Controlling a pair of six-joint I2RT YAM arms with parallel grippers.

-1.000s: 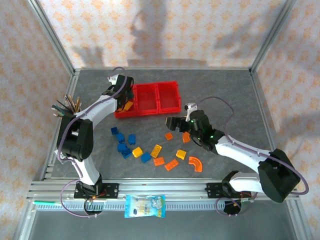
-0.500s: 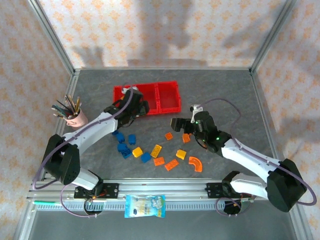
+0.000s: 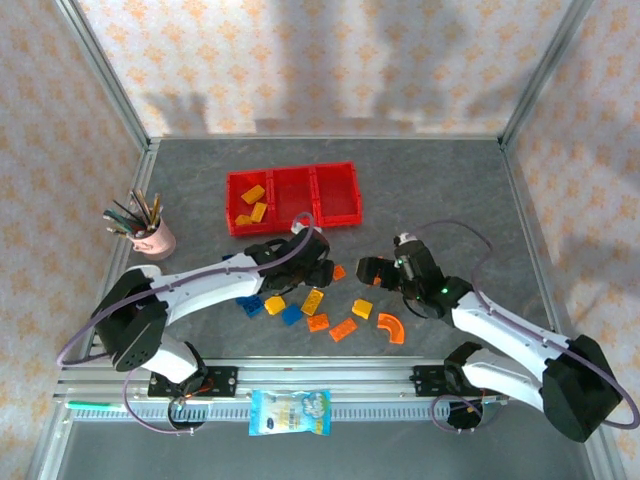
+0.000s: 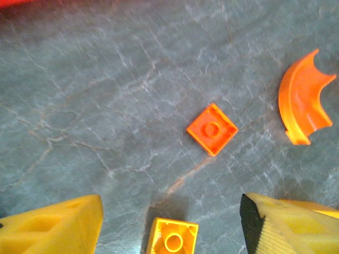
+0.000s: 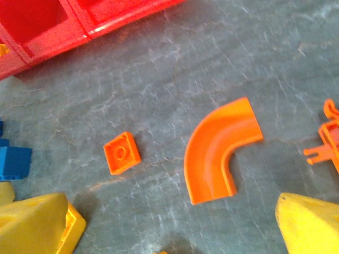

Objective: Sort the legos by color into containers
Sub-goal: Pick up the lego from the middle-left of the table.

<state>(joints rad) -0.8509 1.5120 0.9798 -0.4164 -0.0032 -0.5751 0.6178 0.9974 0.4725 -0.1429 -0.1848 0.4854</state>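
Observation:
The red three-bin tray stands at the back, and three yellow legos lie in its left bin. My left gripper is open just above the table. A yellow brick lies between its fingers, with an orange square plate and an orange arc beyond. My right gripper faces it, open and holding nothing, above the same arc and plate. More loose legos lie nearer: blue, yellow and orange.
A pink pen cup stands at the left. A blue-and-white snack packet lies on the front rail. Another orange arc lies near the front, and an orange clip-like piece sits right of the right gripper. Metal frame posts border the table.
My left arm has swung from the tray's left bin down to the loose legos, its gripper empty now. The right gripper has shifted slightly nearer and to the right.

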